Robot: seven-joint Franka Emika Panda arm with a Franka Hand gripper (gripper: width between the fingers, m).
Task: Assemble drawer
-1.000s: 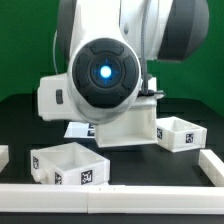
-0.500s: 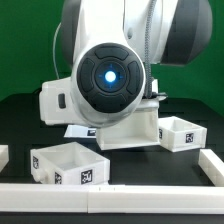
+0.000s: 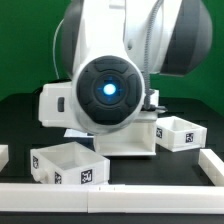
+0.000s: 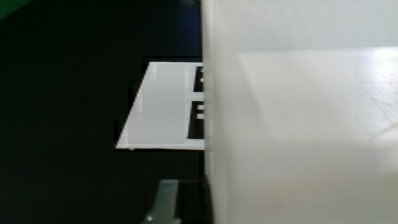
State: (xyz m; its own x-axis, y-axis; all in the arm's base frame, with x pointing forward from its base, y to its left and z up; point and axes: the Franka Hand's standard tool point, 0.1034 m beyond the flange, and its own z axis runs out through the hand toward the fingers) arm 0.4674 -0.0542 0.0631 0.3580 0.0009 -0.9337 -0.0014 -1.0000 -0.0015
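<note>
The drawer housing [image 4: 302, 110] stands as a plain white wall close beside the one grey finger [image 4: 169, 203] in view. Beyond the finger, the marker board [image 4: 164, 105] lies flat on the black table [image 4: 71, 110], partly hidden behind that wall.

Drawer housing [image 3: 128, 138]: large white boxy body toward the back, middle of the exterior view. Most of it is hidden; a lower front face shows near centre. Cannot tell whether it sits level.

Wrist view: a plain glossy white wall [image 4: 302, 110] of the housing, seen close.

Front tray [image 3: 68, 163]: small, white, open-topped, upright, empty. It lies nearer than the housing, toward the exterior view's left. Black-and-white square tags [image 3: 87, 177] on its near wall.

Second tray [image 3: 183, 132]: same kind, upright, just beside the housing on the exterior view's right, one tag facing forward. The two trays are well apart.
</note>
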